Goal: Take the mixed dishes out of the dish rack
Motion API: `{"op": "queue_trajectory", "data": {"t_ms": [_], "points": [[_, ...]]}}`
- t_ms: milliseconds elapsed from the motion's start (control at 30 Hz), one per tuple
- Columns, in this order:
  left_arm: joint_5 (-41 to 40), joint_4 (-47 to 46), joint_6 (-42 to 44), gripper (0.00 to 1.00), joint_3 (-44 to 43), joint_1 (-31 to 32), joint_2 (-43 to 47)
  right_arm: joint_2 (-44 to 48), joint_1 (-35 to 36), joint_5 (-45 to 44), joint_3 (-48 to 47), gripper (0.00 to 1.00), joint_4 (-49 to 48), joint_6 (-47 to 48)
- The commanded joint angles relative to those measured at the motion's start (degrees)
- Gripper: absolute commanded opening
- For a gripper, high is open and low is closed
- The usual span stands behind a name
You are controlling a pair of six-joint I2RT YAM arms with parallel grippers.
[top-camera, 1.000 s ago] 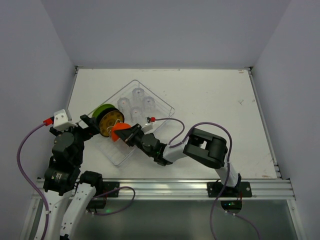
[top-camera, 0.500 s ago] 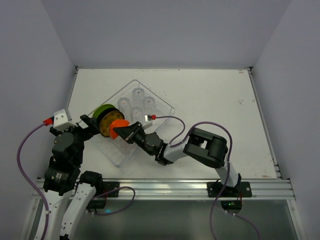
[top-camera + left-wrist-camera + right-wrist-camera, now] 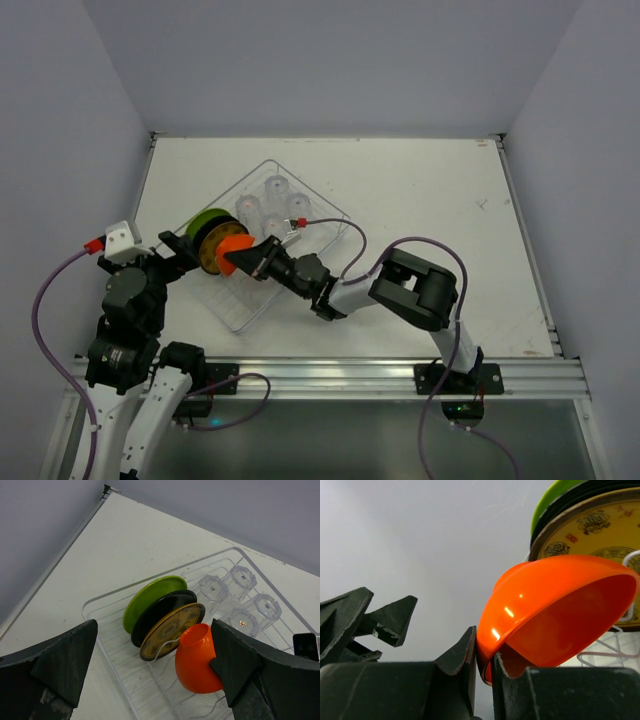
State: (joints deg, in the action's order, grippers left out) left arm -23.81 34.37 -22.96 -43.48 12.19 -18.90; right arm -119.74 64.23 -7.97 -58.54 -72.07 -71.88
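Note:
The clear dish rack (image 3: pixel 335 216) lies at an angle on the table. My right gripper (image 3: pixel 256 262) is shut on the rim of the orange-red bowl (image 3: pixel 231 253) and holds it tilted above the rack's near-left part; the bowl (image 3: pixel 555 610) is pinched between the jaws of that gripper (image 3: pixel 485 665). The lime-green plate (image 3: pixel 203 222) stands on edge behind it, also in the left wrist view (image 3: pixel 150 597). Several clear tumblers (image 3: pixel 271 204) stand upside down at the rack's far end. My left gripper (image 3: pixel 178 247) is open and empty, left of the plates, with the bowl (image 3: pixel 200 660) by its right finger.
A black plate (image 3: pixel 160 615) and a yellow patterned plate (image 3: pixel 172 632) stand on edge beside the green one. The rack's wire ridges (image 3: pixel 150 680) lie under the bowl. White table (image 3: pixel 440 200) stretches to the right of the rack.
My right gripper has carried the bowl a little up. The left arm has shifted only slightly.

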Motion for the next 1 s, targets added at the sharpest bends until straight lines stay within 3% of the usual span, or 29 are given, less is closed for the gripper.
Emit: {"op": "queue_trajectory", "data": {"t_ms": [0, 200, 433, 533, 633, 667, 767, 933, 967], "points": [[-0.5, -2.2, 0.7, 1.00, -0.2, 0.5, 0.2, -0.1, -1.1, 4.9, -4.2, 0.00, -19.9, 2.7], [-0.5, -2.2, 0.8, 1.00, -0.4, 0.5, 0.4, 0.4, -1.4, 10.5, -5.2, 0.00, -20.5, 7.0], [-0.5, -1.1, 1.0, 1.00, -2.1, 0.5, -0.4, 12.8, -1.6, 12.7, 2.6, 0.00, -11.0, 19.5], [2.1, 1.8, -0.2, 1.00, -7.4, 0.5, -3.3, 19.1, -2.4, 16.5, 5.9, 0.00, -4.6, 26.9], [10.2, 4.9, -0.6, 1.00, -13.3, 0.5, -9.4, 26.7, -2.4, 21.0, 6.7, 0.00, 8.6, 37.7], [12.7, 6.0, -0.6, 1.00, -17.8, 0.5, -11.3, 28.8, -2.4, 21.6, 5.1, 0.00, 19.8, 40.8], [21.9, 9.9, -0.4, 1.00, -26.6, 0.4, -18.3, 36.8, -2.2, 23.5, 3.7, 0.00, 39.4, 53.0], [41.4, 9.4, -0.9, 1.00, -33.6, 0.5, -24.7, 53.8, -1.7, 15.3, 7.2, 0.00, 60.7, 67.3], [43.5, 9.1, -1.2, 1.00, -34.0, 0.5, -25.6, 55.6, -0.8, 12.9, 6.5, 0.00, 70.1, 68.7]]}}
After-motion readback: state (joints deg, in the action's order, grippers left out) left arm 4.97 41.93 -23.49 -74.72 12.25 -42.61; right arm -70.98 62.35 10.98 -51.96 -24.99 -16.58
